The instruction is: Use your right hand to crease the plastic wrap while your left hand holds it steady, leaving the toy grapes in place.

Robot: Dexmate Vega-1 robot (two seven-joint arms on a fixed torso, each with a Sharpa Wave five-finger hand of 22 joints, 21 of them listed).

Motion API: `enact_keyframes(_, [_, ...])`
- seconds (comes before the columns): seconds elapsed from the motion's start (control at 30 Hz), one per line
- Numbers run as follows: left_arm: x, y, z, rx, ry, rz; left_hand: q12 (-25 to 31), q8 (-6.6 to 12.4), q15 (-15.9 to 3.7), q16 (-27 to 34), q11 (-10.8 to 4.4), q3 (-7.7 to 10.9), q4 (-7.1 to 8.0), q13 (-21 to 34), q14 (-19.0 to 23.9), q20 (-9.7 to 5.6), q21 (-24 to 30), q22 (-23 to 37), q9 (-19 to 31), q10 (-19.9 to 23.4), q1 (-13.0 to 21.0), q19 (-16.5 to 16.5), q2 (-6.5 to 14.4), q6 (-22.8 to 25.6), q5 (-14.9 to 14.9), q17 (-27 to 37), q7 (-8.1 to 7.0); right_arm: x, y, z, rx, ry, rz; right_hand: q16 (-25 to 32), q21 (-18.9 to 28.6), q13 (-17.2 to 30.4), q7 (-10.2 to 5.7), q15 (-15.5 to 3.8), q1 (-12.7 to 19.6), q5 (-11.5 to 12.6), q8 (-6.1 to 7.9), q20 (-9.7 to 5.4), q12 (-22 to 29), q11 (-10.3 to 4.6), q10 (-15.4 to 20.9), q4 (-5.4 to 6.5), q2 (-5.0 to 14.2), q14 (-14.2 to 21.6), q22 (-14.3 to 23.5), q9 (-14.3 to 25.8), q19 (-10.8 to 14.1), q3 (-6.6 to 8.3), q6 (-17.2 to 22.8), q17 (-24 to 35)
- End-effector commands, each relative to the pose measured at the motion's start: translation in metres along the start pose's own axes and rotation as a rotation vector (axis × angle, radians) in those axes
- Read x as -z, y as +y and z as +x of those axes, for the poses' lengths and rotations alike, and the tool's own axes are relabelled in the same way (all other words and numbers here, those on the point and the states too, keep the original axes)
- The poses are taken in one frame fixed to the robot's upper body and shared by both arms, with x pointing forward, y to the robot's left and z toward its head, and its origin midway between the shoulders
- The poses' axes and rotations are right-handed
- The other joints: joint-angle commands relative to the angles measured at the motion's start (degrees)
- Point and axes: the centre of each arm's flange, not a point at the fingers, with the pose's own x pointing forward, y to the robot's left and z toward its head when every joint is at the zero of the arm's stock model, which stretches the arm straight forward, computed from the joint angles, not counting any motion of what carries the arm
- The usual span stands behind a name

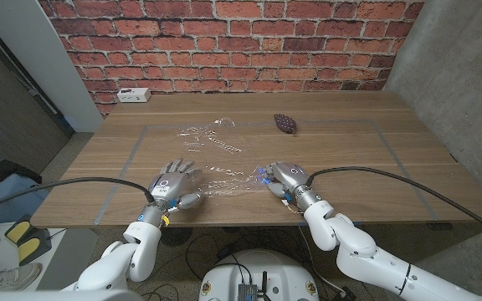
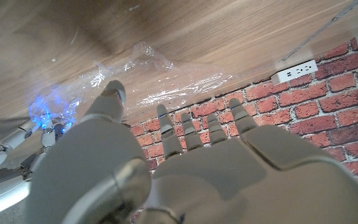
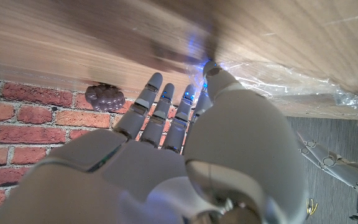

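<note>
A crumpled sheet of clear plastic wrap lies on the wooden table, running from mid-table toward the near edge. My left hand is at the wrap's near left end with its fingers spread, holding nothing; from the left wrist the wrap lies just past its fingertips. My right hand is at the wrap's near right end with fingers curling in, its thumb tip at the edge of the wrap. The dark toy grapes lie beyond the right hand, clear of the wrap.
A white power strip sits at the table's back left against the brick wall. Grey tape lines mark a rectangle on the tabletop. Bare wood lies to the right of the grapes.
</note>
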Motion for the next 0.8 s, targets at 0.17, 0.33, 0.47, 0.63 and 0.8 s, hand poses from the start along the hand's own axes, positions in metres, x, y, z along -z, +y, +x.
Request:
enact_keyframes(0.17, [-0.002, -0.002, 0.015, 0.111, -0.023, 0.088, -0.48, 1.56, 1.08, -0.32, 0.09, -1.19, -0.78, 0.3, -2.3, 0.21, -0.26, 0.11, 0.33, -2.28, 2.4, 0.17, -2.12, 3.52, 1.13, 0.29, -0.87, 0.0, -0.01, 0.004, 0.088, 0.003, 0.063, 0.6, 0.45, 0.24, 1.02, -8.79, 0.39, 0.01, 0.93, -0.2, -0.04, 0.44, 0.88, -0.06, 0.85, 0.81, 0.14, 0.96, 0.52, -0.58, 0.31, 0.39])
enact_keyframes(0.33, [-0.003, 0.0, 0.019, 0.158, -0.027, 0.103, -0.31, 2.07, 1.43, -0.12, 0.0, -2.22, -0.43, 0.32, -2.7, 0.14, -0.44, 0.12, 0.45, -2.68, 2.61, 0.22, -3.08, 5.43, 1.54, 0.32, -0.78, 0.002, -0.011, 0.005, 0.102, 0.015, 0.07, 0.72, 0.5, 0.27, 1.12, -8.68, 0.53, 0.05, 1.16, -0.15, -0.08, 0.59, 1.06, -0.12, 0.95, 0.81, 0.14, 1.27, 0.6, -0.8, 0.3, 0.51])
enact_keyframes(0.47, [-0.003, 0.001, 0.02, 0.165, -0.03, 0.109, 0.12, 2.8, 0.98, 0.18, -0.4, -2.62, -0.32, 0.33, -2.19, 0.08, -0.41, 0.12, 0.56, -1.97, 3.37, 0.65, -3.01, 7.88, 1.96, 0.32, -0.8, 0.003, -0.011, 0.005, 0.111, 0.021, 0.076, 0.83, 0.53, 0.29, 1.13, -8.65, 0.62, 0.07, 1.33, -0.11, -0.09, 0.78, 1.23, -0.17, 0.97, 0.87, 0.14, 1.49, 0.65, -0.98, 0.29, 0.59])
enact_keyframes(0.63, [-0.006, 0.0, 0.022, 0.179, -0.029, 0.135, 0.87, 5.34, -0.11, 0.52, -1.19, -3.49, -0.1, 0.27, -0.83, -0.73, -0.32, 0.09, 0.86, 0.27, 5.95, 2.09, -1.97, 16.44, 2.68, 0.28, -0.84, 0.004, -0.012, 0.004, 0.131, 0.024, 0.077, 0.96, 0.54, 0.31, 1.27, -8.62, 0.75, 0.1, 1.5, -0.08, -0.16, 0.77, 1.27, -0.24, 1.0, 0.94, 0.15, 1.74, 0.66, -1.16, 0.22, 0.68])
enact_keyframes(0.8, [-0.008, -0.003, 0.022, 0.157, -0.013, 0.191, 1.68, 6.78, -1.65, 0.75, -1.59, -3.9, -0.18, 0.19, 0.95, -1.16, -0.26, 0.09, 0.69, 3.68, 8.49, 3.32, -0.82, 23.15, 2.75, 0.22, -0.95, 0.005, -0.014, 0.003, 0.137, 0.027, 0.082, 1.06, 0.56, 0.34, 1.48, -8.58, 0.86, 0.13, 1.72, -0.05, -0.19, 0.72, 1.43, -0.27, 1.09, 0.94, 0.15, 2.0, 0.68, -1.35, 0.24, 0.78])
